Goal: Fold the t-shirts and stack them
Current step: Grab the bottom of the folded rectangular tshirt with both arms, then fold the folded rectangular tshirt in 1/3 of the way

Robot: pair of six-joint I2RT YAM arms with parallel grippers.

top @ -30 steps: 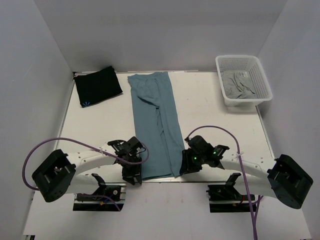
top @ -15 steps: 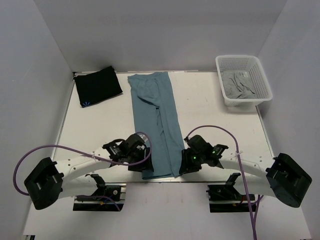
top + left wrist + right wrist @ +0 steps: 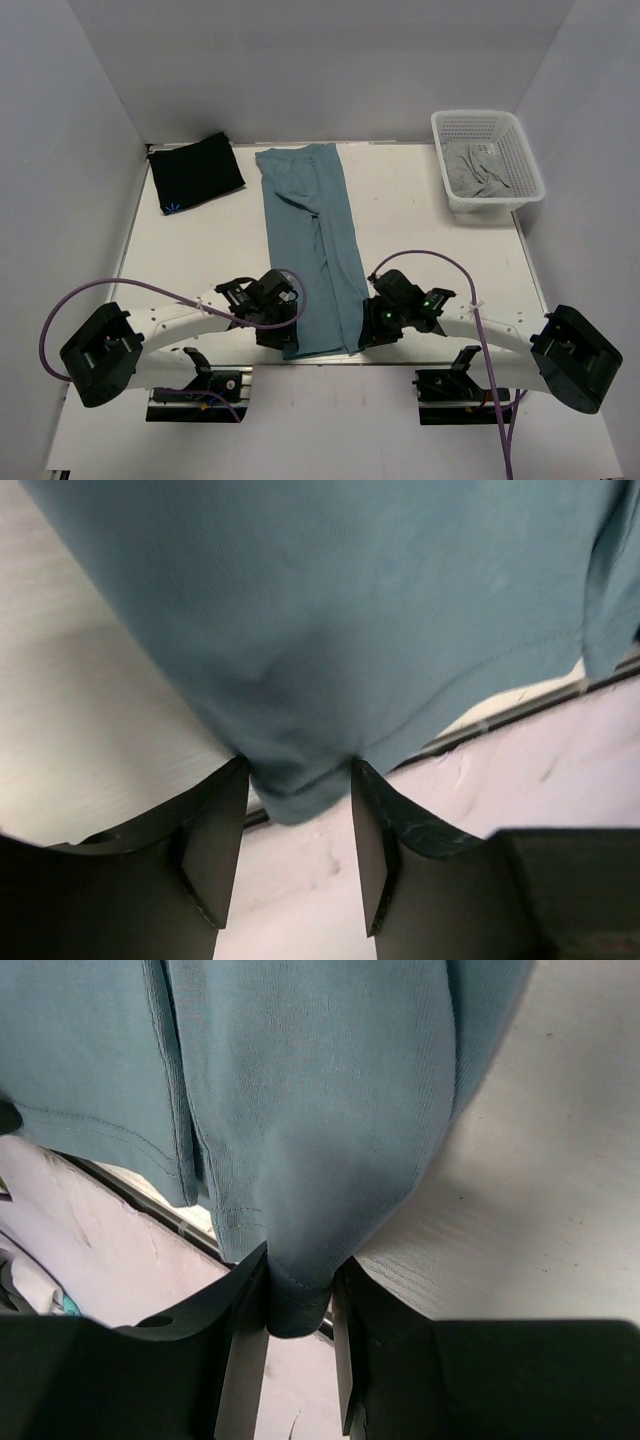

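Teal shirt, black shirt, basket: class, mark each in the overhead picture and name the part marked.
teal shirt (image 3: 305,230), top view, middle of the long folded strip.
black shirt (image 3: 196,172), top view, centre of the folded cloth.
basket (image 3: 524,150), top view, right wall.

The teal-blue t-shirt (image 3: 308,245) lies folded lengthwise into a long narrow strip. It runs from the table's (image 3: 420,220) far edge to its near edge, left of the middle. The black t-shirt (image 3: 196,172) lies folded flat in the far left corner, a tiny light-blue mark at its near left corner.
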